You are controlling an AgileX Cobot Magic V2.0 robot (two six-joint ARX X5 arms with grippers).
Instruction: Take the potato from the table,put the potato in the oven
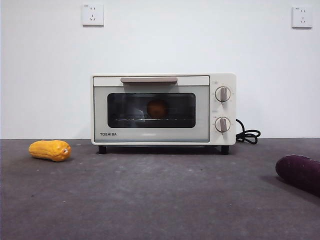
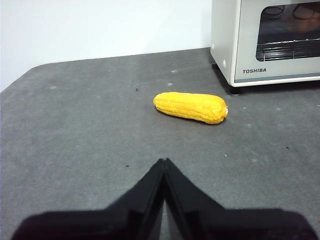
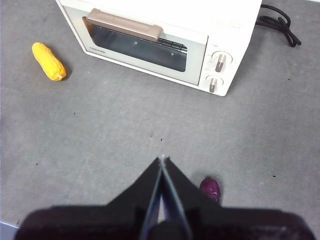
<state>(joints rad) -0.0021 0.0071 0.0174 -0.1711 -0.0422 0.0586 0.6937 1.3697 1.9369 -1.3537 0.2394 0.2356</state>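
- Even, bright indoor light; soft shadow lies under the oven (image 1: 162, 109) on the table (image 1: 150, 200).
- Dark oven glass dims the potato (image 1: 157, 108) behind it.
- Purple vegetable (image 1: 300, 172) looks slightly soft at the front view's edge.

The potato (image 1: 157, 108) shows only dimly through the oven (image 1: 220, 135) glass.

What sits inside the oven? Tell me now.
Through the shut glass door of the oven, the potato shows on the wire rack. Its underside and the oven's back are too dark to see.
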